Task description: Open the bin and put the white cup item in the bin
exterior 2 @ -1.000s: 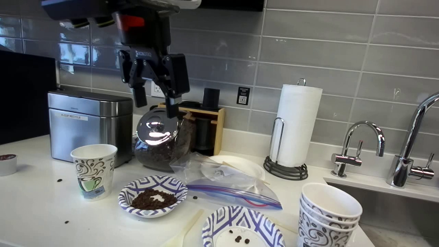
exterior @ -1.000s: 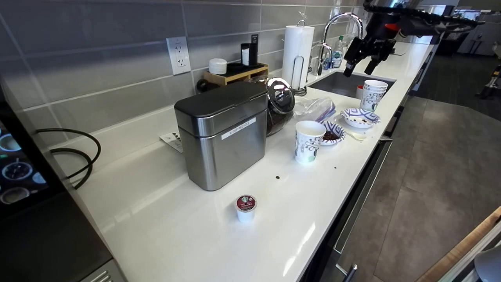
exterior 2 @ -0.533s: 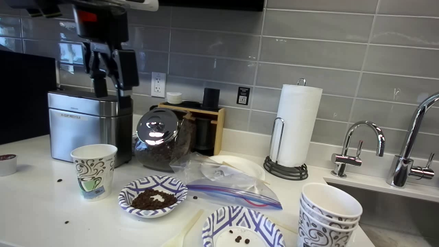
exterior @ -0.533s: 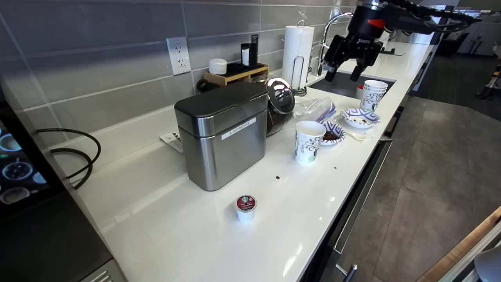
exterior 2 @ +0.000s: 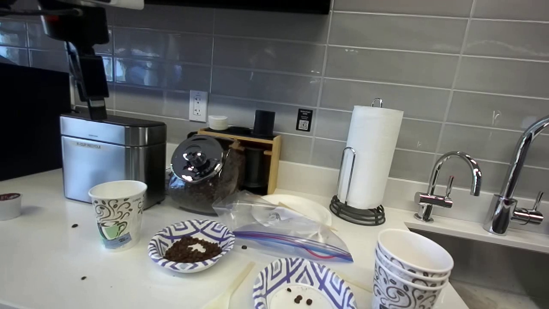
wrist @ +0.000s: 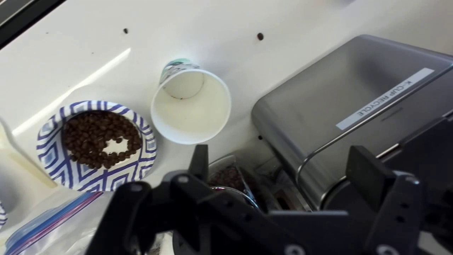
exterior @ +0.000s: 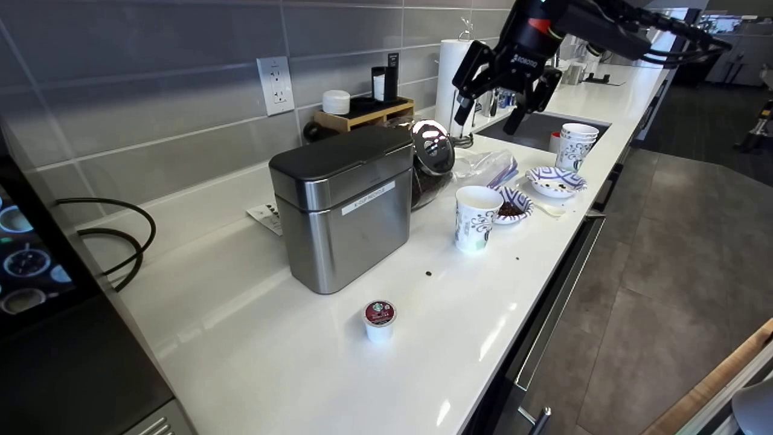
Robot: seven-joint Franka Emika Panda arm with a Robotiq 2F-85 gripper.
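In an exterior view, the coffee pod (exterior 2: pixel 10 207) is positioned on the counter (exterior 2: pixel 43 262), left of the K-cup recycle bin (exterior 2: pixel 96 169). The paper cup (exterior 2: pixel 118 216) stands before the bin. The jar (exterior 2: pixel 201 193) sits right of the bin, before the rack (exterior 2: pixel 276 167). The paper bowl (exterior 2: pixel 206 227), containing coffee beans (exterior 2: pixel 182 251), lies right of the cup. The zip bag (exterior 2: pixel 257 219) lies between the bowl and the paper towel roll (exterior 2: pixel 373 159). The cup stack (exterior 2: pixel 409 274) stands before the sink (exterior 2: pixel 493 266).

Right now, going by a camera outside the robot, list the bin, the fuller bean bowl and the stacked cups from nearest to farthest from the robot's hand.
As seen in an exterior view:
1. Bin: back left of the picture.
2. Fuller bean bowl: in front, left of centre.
3. Stacked cups: front right.
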